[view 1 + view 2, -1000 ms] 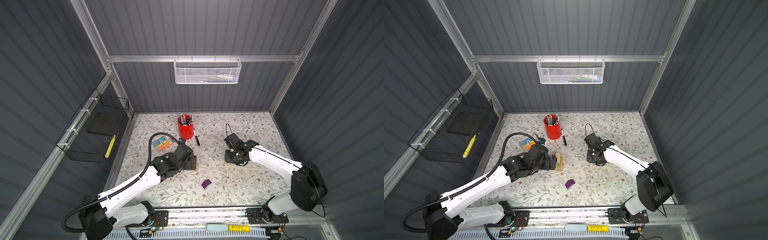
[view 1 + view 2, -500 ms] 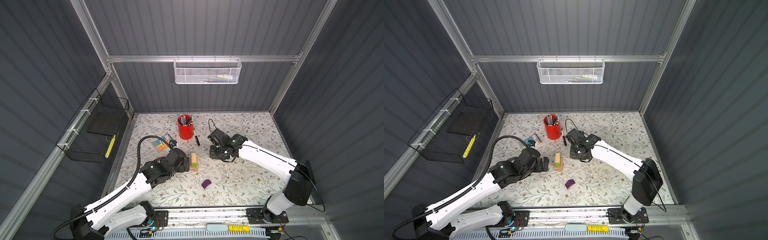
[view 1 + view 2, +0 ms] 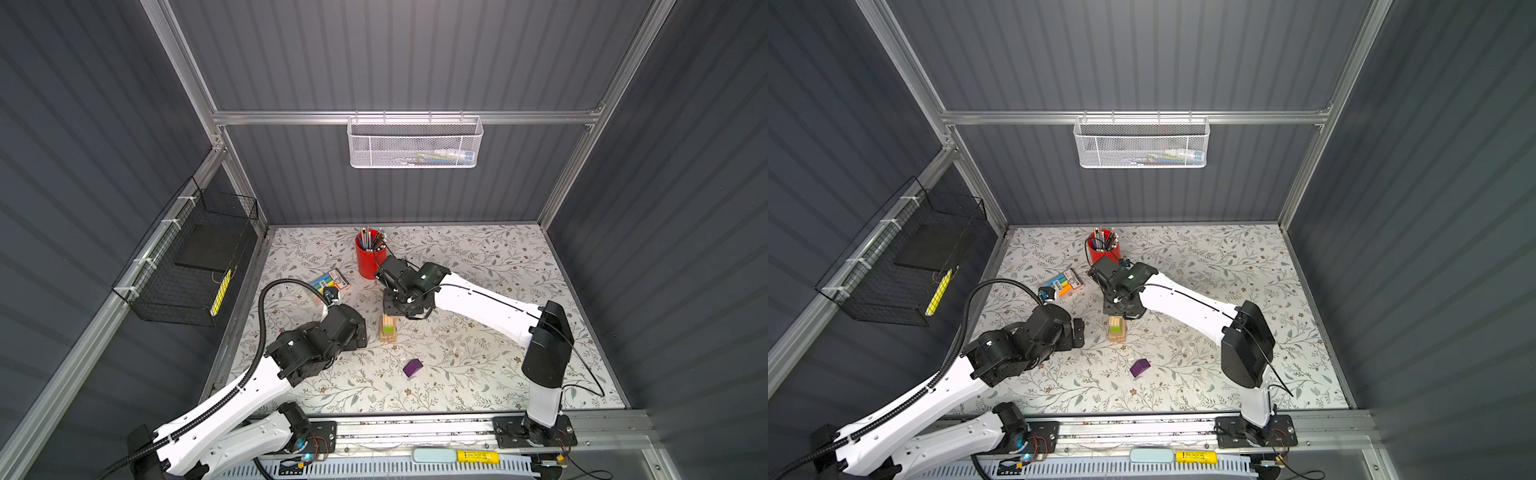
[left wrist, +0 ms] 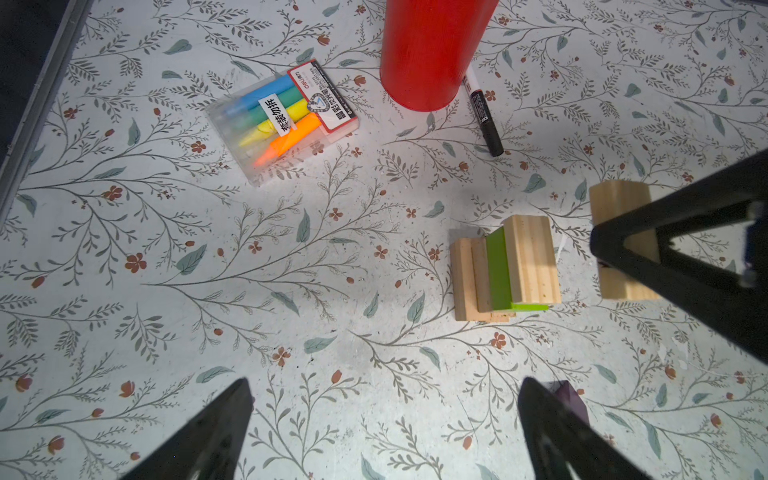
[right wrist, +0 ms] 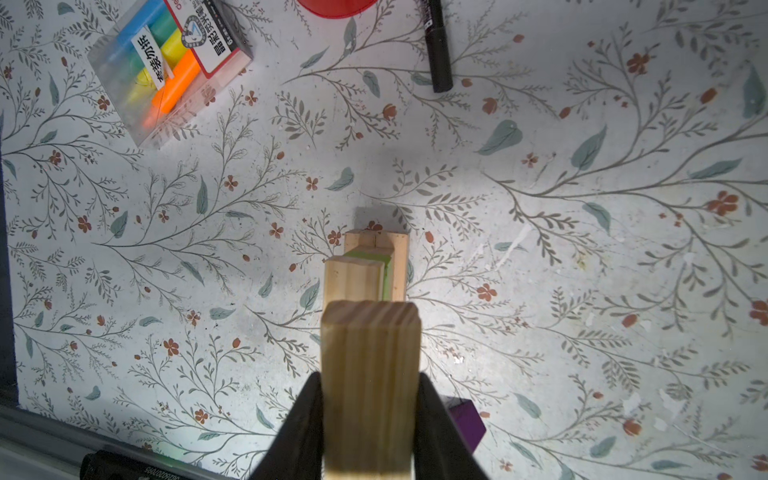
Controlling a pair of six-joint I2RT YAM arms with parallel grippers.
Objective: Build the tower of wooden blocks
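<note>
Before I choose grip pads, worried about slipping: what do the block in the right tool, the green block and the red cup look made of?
The block in the right tool: bare pale wood, matte; grain lines show. The green block: likely painted wood, matte; even colour hides grain. The red cup: smooth, uniform red; plastic or coated metal, cannot tell.
</note>
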